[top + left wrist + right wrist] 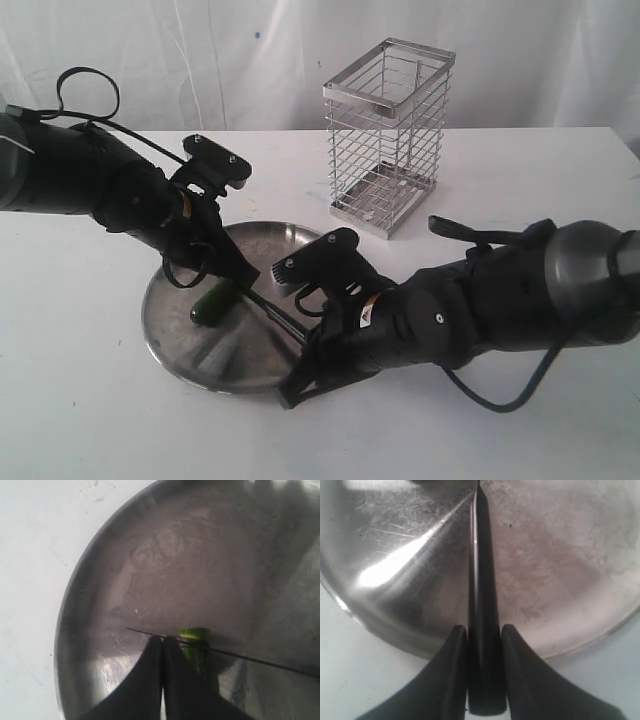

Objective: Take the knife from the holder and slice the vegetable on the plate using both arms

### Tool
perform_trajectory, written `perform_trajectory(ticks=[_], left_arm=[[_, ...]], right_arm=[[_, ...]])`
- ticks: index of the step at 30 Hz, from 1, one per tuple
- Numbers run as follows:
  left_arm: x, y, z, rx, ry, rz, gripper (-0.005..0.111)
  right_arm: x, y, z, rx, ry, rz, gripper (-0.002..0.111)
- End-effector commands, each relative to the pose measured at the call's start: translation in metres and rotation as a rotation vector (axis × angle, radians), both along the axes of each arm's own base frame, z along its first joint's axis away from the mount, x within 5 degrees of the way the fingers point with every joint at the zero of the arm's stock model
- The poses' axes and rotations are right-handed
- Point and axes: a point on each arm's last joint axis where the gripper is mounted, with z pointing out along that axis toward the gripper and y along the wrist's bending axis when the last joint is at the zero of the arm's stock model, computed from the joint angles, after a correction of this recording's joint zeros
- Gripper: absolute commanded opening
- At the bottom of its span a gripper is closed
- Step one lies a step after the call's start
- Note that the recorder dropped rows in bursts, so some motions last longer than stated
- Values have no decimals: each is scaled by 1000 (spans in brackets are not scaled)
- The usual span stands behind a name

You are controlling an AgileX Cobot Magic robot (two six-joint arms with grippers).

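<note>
left arm (80,175): bulky matt black cover, small orange sticker near the wrist
right arm (500,300): black, with a grey rounded shell, an orange-and-white sticker and one silver screw
cables (85,85): black, thin, one on each arm
wrist plates (215,160): black, silver screws
jaws: smooth black wedges tapering to thin tips

White worktop (90,400), plain and matte, running from near edge to far edge. Behind the far edge, white cloth backdrop (150,50), hanging in soft vertical folds, brighter in some strips. Small dark speck (256,35) on the cloth, above the left half of the far edge. In the left wrist view, faint grey smudges (95,495) on the white surface.
</note>
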Motion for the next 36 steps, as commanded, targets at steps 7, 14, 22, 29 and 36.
perform_trajectory(ticks=[7, 14, 22, 29, 36], left_arm=[[-1, 1, 1, -6, 10, 14, 0], [-1, 0, 1, -34, 15, 30, 0], [-7, -13, 1, -26, 10, -21, 0], [-9, -17, 1, -16, 13, -43, 0], [-6, -18, -32, 23, 100, -37, 0]], right_arm=[[10, 9, -3, -23, 10, 30, 0], [11, 10, -10, -38, 28, 31, 0], [11, 10, -10, -38, 28, 31, 0], [11, 10, -10, -39, 30, 31, 0], [11, 10, -10, -40, 32, 32, 0]])
